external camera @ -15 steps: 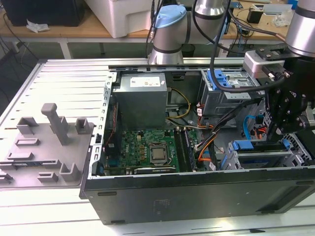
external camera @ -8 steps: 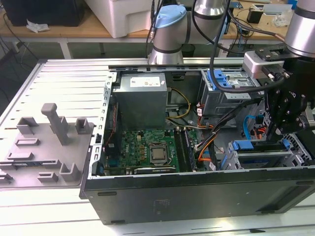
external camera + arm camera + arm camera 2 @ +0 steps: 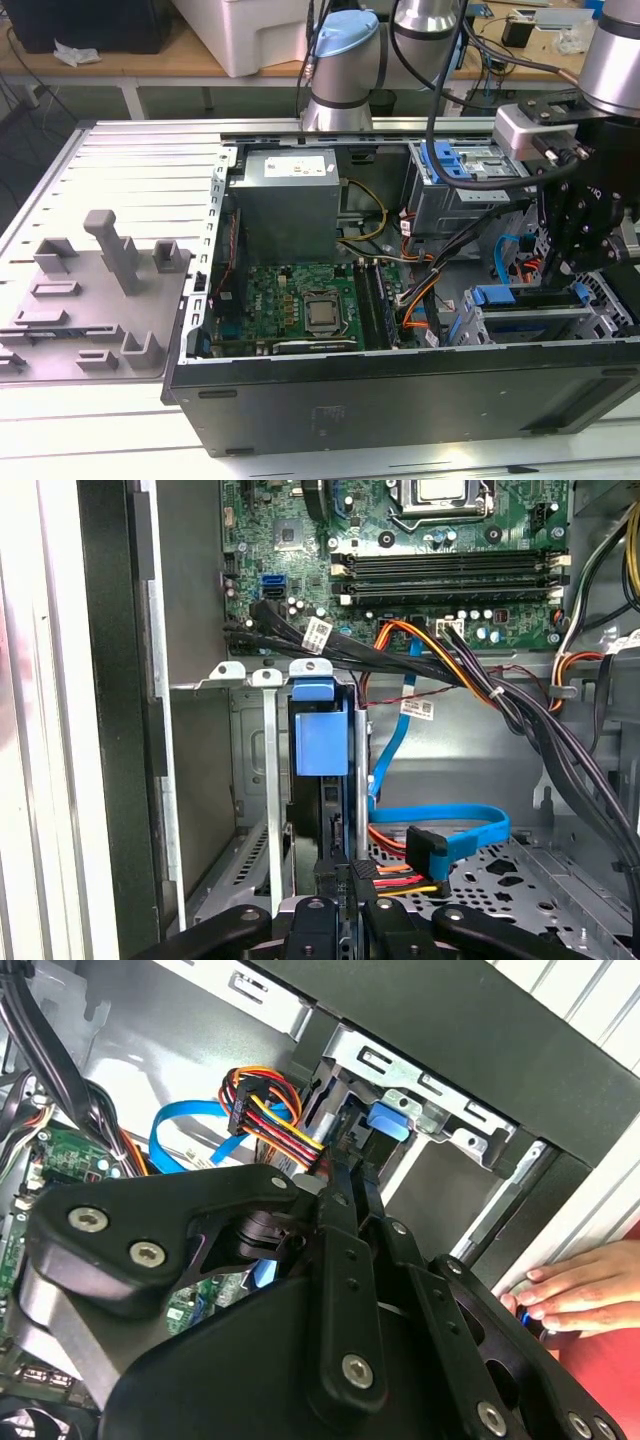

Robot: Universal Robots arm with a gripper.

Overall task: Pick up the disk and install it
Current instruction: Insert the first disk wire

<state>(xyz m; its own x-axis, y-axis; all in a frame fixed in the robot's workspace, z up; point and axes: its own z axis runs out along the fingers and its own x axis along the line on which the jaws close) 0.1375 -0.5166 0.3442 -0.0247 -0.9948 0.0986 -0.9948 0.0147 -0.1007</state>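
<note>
Standing on edge inside the drive cage, the disk sits at the corner of the open computer case on the exterior view's right, close against the case's near wall. The gripper hangs directly over that corner. Its black fingers are drawn narrow, almost together, with their tips at the disk's upper edge just beside its blue tab.

Whether the tips actually touch the disk cannot be told. In the second wrist view the gripper's own linkage covers the meeting place, and in the first wrist view the fingers are cut off by the picture's border. The cage walls hide the disk's flat faces, leaving its thin edge and blue rail.

A blue ribbon cable and a red, yellow and black power lead lie just beside the cage. A person's hand rests at the table's edge, outside the case, cut off at the wrist.
</note>
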